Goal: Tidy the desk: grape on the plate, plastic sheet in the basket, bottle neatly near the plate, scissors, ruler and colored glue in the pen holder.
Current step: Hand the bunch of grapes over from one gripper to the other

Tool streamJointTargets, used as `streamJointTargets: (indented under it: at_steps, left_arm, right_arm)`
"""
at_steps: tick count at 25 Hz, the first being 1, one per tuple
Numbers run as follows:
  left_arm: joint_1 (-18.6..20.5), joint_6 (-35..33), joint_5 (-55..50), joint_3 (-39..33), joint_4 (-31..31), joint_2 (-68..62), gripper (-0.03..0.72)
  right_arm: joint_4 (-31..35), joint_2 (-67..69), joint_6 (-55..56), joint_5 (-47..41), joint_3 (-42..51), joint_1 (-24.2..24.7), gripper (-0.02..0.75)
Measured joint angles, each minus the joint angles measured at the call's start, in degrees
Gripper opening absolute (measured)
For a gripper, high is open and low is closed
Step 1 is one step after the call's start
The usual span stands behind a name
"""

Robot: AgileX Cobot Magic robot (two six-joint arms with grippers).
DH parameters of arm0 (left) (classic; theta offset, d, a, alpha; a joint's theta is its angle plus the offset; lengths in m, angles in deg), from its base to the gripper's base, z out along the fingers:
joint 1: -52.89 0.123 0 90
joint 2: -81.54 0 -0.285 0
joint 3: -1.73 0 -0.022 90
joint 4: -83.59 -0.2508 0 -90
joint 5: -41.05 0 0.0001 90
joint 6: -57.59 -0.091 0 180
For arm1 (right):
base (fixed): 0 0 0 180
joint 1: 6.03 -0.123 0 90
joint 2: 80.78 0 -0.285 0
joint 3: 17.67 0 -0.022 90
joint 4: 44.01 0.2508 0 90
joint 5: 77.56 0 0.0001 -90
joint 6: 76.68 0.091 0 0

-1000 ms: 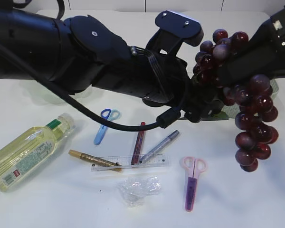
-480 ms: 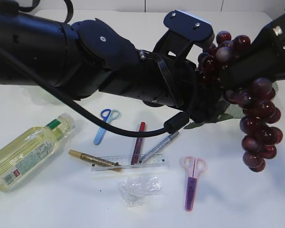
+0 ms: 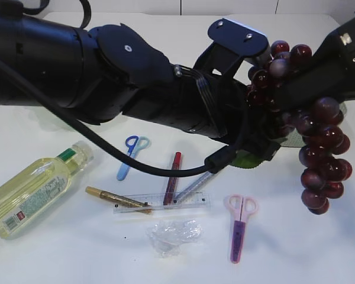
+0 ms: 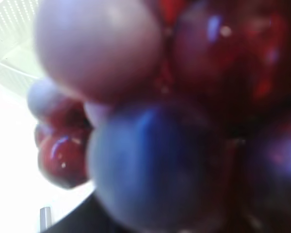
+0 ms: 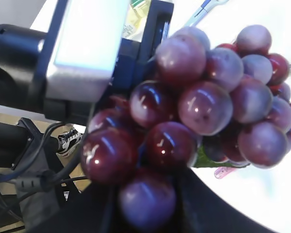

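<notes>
Grapes (image 3: 310, 136) hang in the air from the right gripper (image 3: 284, 89), which pinches the bunch's top; the left gripper (image 3: 266, 139) reaches in beside them, its jaws hidden. Below both lies a white table (image 3: 59, 254) carrying bottle (image 3: 32, 188), ruler (image 3: 161, 203), scissors (image 3: 239, 225) and plastic sheet (image 3: 173, 235).

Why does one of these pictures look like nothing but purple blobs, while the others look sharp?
Left wrist view: the grapes sit too close to the lens, so they blur and fill the frame. Right wrist view: the grapes are sharp, with small bright glints. Exterior view: even light, and the bottle and pink scissors are crisp.
</notes>
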State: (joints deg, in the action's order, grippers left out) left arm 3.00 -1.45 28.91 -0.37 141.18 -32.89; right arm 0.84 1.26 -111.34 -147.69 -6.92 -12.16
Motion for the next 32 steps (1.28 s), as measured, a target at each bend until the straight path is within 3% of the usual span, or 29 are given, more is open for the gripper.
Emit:
streamJointTargets:
  at_steps: [6,19,32]
  left_arm:
    - [0.0,0.0,-0.36,0.0,0.0,0.0,0.115]
    - [0.41,0.0,-0.72,0.0,0.0,0.0,0.102]
    - [0.41,0.0,-0.94,0.0,0.0,0.0,0.097]
  right_arm:
    - [-0.13,0.0,-0.01,0.0,0.0,0.0,0.216]
    - [-1.14,0.0,-0.01,0.0,0.0,0.0,0.234]
    - [-1.14,0.0,-0.01,0.0,0.0,0.0,0.368]
